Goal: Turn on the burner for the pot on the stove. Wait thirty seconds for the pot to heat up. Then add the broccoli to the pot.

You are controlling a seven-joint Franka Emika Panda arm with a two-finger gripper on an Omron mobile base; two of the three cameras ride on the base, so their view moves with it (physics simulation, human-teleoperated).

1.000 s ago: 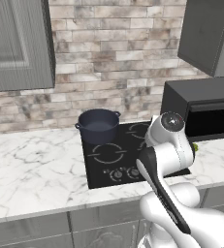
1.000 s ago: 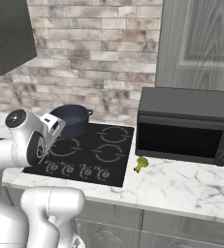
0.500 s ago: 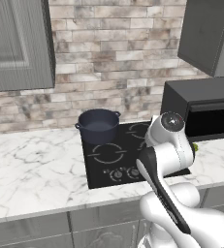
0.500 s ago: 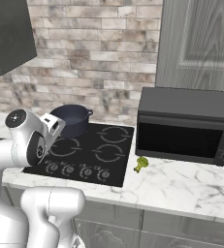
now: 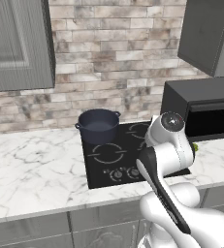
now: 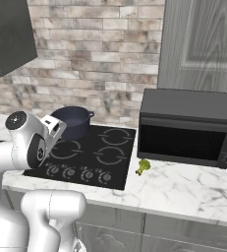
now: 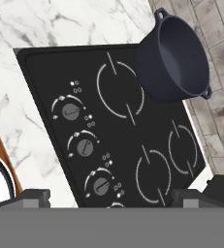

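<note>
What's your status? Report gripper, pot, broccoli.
Gripper open, empty, above the stove knobs. Pot on back left burner. Broccoli on counter by microwave. Nothing in the way.

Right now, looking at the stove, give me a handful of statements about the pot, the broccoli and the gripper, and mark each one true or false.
1. The pot sits on a rear burner of the stove. True.
2. The broccoli is inside the pot. False: it lies on the marble counter between the stove and the microwave, and the pot is empty.
3. The gripper is open and holds nothing. True.
4. The gripper is clamped on a stove knob. False: in the hand view it hangs above the row of knobs and touches none.
5. The microwave door is open. False: it is shut.
</note>
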